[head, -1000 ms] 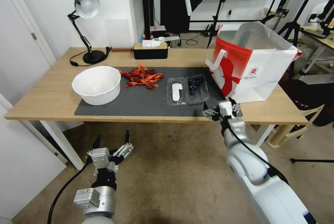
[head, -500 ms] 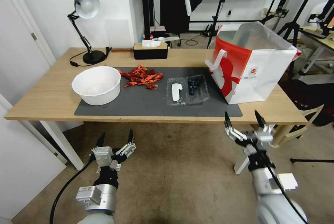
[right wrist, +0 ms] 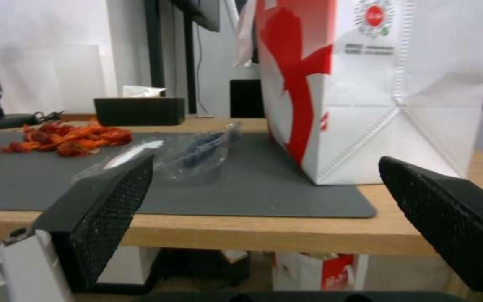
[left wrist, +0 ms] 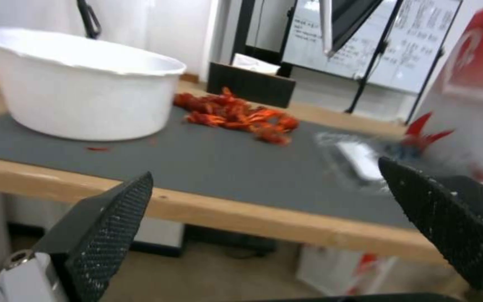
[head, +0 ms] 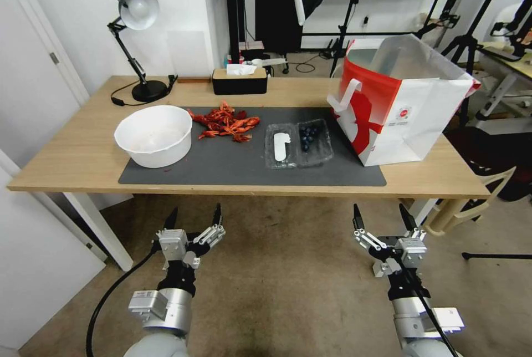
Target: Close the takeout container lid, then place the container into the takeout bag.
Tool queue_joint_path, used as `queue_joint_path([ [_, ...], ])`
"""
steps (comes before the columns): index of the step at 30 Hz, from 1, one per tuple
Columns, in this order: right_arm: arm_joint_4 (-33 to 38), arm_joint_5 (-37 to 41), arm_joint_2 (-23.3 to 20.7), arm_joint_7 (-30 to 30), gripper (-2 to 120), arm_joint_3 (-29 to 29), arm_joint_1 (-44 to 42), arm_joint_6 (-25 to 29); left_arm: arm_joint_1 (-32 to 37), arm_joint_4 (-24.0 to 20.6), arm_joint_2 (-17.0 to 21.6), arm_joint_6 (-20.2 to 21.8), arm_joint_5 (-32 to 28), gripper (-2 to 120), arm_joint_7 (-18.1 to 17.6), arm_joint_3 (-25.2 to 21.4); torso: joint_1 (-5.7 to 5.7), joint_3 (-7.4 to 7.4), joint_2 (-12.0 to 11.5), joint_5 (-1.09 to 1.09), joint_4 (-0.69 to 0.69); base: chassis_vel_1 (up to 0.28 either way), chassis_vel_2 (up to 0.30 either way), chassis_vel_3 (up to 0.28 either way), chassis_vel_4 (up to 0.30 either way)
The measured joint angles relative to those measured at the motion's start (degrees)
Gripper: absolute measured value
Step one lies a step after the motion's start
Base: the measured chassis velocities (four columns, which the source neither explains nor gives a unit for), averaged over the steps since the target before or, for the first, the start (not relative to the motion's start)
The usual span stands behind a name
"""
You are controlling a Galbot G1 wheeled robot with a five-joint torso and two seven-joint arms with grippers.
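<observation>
Grey mat (head: 221, 166) covered the middle of the wooden table (head: 66, 157) and served as the anchor for everything else. On the mat's right-hand part the container (head: 299, 143) lay flat and opened out, its berry half toward the bag and the lid (head: 280, 147), label up, on the side toward the bowl; dark berries sat in the tray half. Just beside the container, at the mat's right edge and partly overlapping it, stood the bag (head: 407, 99), upright with its mouth open. At the mat's left end sat the white bowl (head: 155, 135), and between bowl and container, toward the mat's far edge, lay a heap of red crayfish (head: 226, 121). Beyond the mat's far edge were a black tissue box (head: 239, 80) and, further left, a desk lamp (head: 136, 41).

Both grippers hung slightly above and in front of the table's near edge, well apart from the mat. The left gripper (head: 193, 217) was off the mat's near left part, fingers spread wide and holding nothing; its wrist view looked between the pads (left wrist: 107, 228) toward the bowl (left wrist: 85, 100) and crayfish (left wrist: 236, 117). The right gripper (head: 382, 217) was off the mat's near right corner, likewise spread wide and empty; its wrist view looked toward the container (right wrist: 191, 155) and the bag (right wrist: 381, 84).
</observation>
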Motion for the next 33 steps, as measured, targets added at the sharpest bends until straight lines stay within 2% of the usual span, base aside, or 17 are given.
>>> queue_joint_path([
  [3,-0.5,-0.1,-0.3,-0.1,100,-0.8,1.0,-0.5,-0.5,-2.0,0.4,2.3,-4.3,100,-1.5,1.8,0.0,0.0,0.0,0.01,0.01,0.0,0.0,0.0,0.0],
  [5,-0.6,-0.3,-0.3,-0.4,100,-1.2,1.1,-0.8,-2.8,-3.5,1.5,5.3,-10.6,100,-4.3,4.6,0.0,0.0,0.0,0.0,0.0,0.0,0.0,0.0,0.0],
  [6,-0.6,-0.3,-0.3,-0.4,100,-1.2,1.1,-0.8,-2.8,-3.5,1.5,5.3,-10.6,100,-4.3,4.6,0.0,0.0,0.0,0.0,0.0,0.0,0.0,0.0,0.0],
  [8,-0.6,-0.7,-0.1,-0.8,100,-1.3,0.7,-0.8,-5.6,-4.3,2.8,7.8,-17.2,100,-7.0,7.1,0.0,0.0,0.0,0.0,-0.01,0.0,0.0,0.0,0.0],
  [10,-0.4,-1.1,0.1,-1.0,100,-1.2,0.3,-0.8,-8.7,-4.4,3.9,8.6,-22.7,100,-9.0,9.7,0.0,0.0,0.0,-0.01,0.0,0.0,0.0,0.0,0.0],
  [11,-0.4,-1.1,0.1,-1.0,100,-1.2,0.3,-0.8,-8.7,-4.4,3.9,8.6,-22.7,100,-9.0,9.7,0.0,0.0,0.0,-0.01,0.0,0.0,0.0,0.0,0.0],
  [13,-0.3,-1.6,0.5,-1.1,100,-1.2,-0.3,-0.8,-12.2,-3.7,4.7,8.8,-27.6,100,-10.7,11.6,0.0,0.0,0.0,-0.01,-0.02,0.0,0.0,0.0,0.0],
  [15,-0.1,-2.7,1.2,-1.1,100,-1.2,-0.9,-0.8,-17.2,-2.1,5.1,8.3,-33.5,100,-13.0,14.7,0.0,0.0,0.0,-0.01,-0.01,0.0,0.0,0.0,0.0],
  [16,-0.1,-2.7,1.2,-1.1,100,-1.2,-0.9,-0.8,-17.2,-2.1,5.1,8.3,-33.5,100,-13.0,14.7,0.0,0.0,0.0,-0.01,-0.01,0.0,0.0,0.0,0.0],
  [19,-0.1,-4.2,2.2,-1.1,100,-1.2,-1.6,-0.8,-24.5,0.6,4.2,8.3,-41.3,100,-18.6,18.5,0.0,0.0,0.0,0.0,0.0,0.0,0.0,0.0,0.0],
  [20,-0.1,-4.2,2.2,-1.1,100,-1.2,-1.6,-0.8,-24.5,0.6,4.2,8.3,-41.3,100,-18.6,18.5,0.0,0.0,0.0,0.0,0.0,0.0,0.0,0.0,0.0],
  [23,-0.1,-5.4,3.2,-1.1,100,-1.3,-2.1,-0.8,-32.4,5.0,2.3,8.3,-46.5,100,-23.5,21.7,0.0,0.01,0.0,0.0,-0.01,0.0,0.0,0.0,0.0],
  [27,-0.1,-6.0,3.6,-1.0,100,-1.3,-2.3,-0.8,-36.9,8.0,1.0,7.9,-48.4,100,-25.2,23.2,0.0,0.01,0.0,0.0,-0.02,0.0,0.0,0.0,0.0],
  [30,-0.1,-6.4,4.0,-1.0,100,-1.0,-2.3,-0.8,-42.8,12.7,-1.3,6.8,-50.6,100,-27.1,24.8,0.01,0.01,0.0,0.0,-0.01,0.0,0.0,0.0,0.0],
  [33,-0.3,-6.5,4.3,-0.8,100,-0.8,-2.3,-0.8,-45.0,14.8,-3.0,6.6,-51.3,100,-28.6,25.4,0.01,0.01,0.0,0.01,0.0,0.0,0.0,0.0,0.0],
])
